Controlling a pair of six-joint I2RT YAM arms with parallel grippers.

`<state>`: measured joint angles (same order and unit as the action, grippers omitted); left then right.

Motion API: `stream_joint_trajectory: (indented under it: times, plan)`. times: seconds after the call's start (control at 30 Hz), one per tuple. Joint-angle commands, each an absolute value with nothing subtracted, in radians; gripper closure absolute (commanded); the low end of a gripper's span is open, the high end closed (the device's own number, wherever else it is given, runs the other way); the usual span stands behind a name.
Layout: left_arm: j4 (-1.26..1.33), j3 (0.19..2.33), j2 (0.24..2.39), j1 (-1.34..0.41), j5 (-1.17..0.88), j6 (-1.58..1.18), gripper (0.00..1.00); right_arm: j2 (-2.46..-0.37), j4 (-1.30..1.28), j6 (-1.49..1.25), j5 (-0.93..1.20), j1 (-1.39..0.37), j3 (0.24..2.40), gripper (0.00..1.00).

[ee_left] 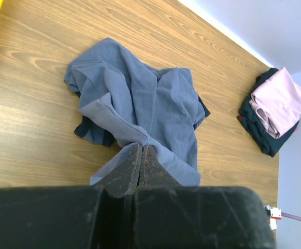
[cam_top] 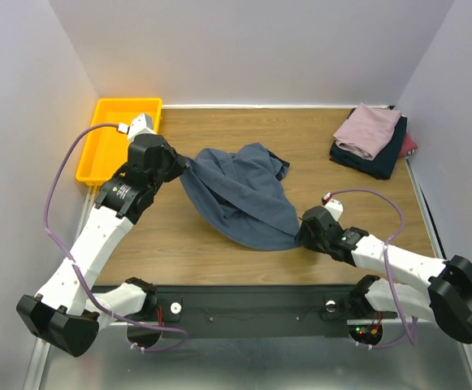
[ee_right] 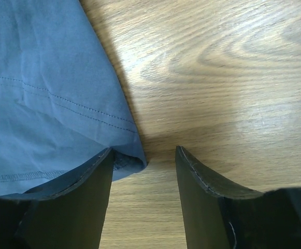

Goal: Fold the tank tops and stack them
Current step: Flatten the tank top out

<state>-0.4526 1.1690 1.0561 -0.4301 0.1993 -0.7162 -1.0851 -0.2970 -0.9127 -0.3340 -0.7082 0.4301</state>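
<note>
**On the wooden table, beside the yellow tray: slate-blue top gripped at one edge**

The left gripper [cam_top: 183, 165] sits just beside the yellow tray [cam_top: 106, 142], on the side facing the table centre. Its jaws are clenched. The two dark fingers [ee_left: 132, 168] meet with no visible gap and pinch a fold of the slate-blue tank top [cam_top: 244, 195].

The right gripper [cam_top: 300, 236] is well apart from the tray, across the garment and nearer the arm bases. Its jaws are released, with a wide gap of bare wood between them. A stitched hem corner of the garment lies inside this gap and touches the inner face of one finger [ee_right: 96, 176]. The other finger touches no cloth.

The fingers are black, matte and scuffed, and they taper toward the tips. The table [cam_top: 179, 252] is light-brown wood with pronounced grain. The tray is smooth yellow plastic, rectangular, with raised walls.

The slate-blue tank top is soft knit cloth, crumpled and unfolded. It spreads from the tray-side gripper toward the table centre. Darker trim shows at its edges, and double rows of stitching run along the hem.

The remaining tops form a folded stack at the corner farthest from the tray along the back edge. The mauve-pink top [cam_top: 370, 128] lies uppermost, the navy top [cam_top: 378, 161] lies beneath it, and a maroon edge [cam_top: 410, 145] shows at the side.
</note>
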Motion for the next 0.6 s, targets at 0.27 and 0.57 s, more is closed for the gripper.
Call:
stream_joint_trajectory:
  times: [0.27,0.57]
  plan:
    - [-0.393,1.221,1.058,-0.425,0.192,-0.718,1.00,-1.179,-0.242,-0.928,-0.268,-0.745,0.397,0.44]
    - [-0.368,1.288,1.092,-0.423,0.202,-0.719,1.00,-1.327,-0.242,-0.907,-0.281,-0.821,0.445,0.47]
